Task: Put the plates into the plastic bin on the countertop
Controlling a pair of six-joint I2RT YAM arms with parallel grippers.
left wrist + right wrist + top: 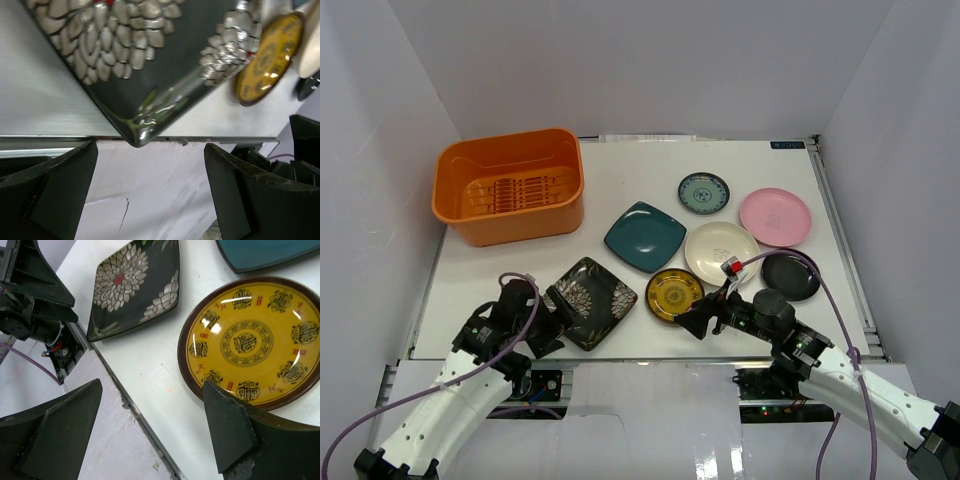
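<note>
The top camera looked down from above and behind the arms over the whole bench [650,170]; the left wrist camera sat close over a corner of the black floral plate [150,60]; the right wrist camera, also close, faced the amber plate [255,340]; both wrist views shared those two plates.
</note>
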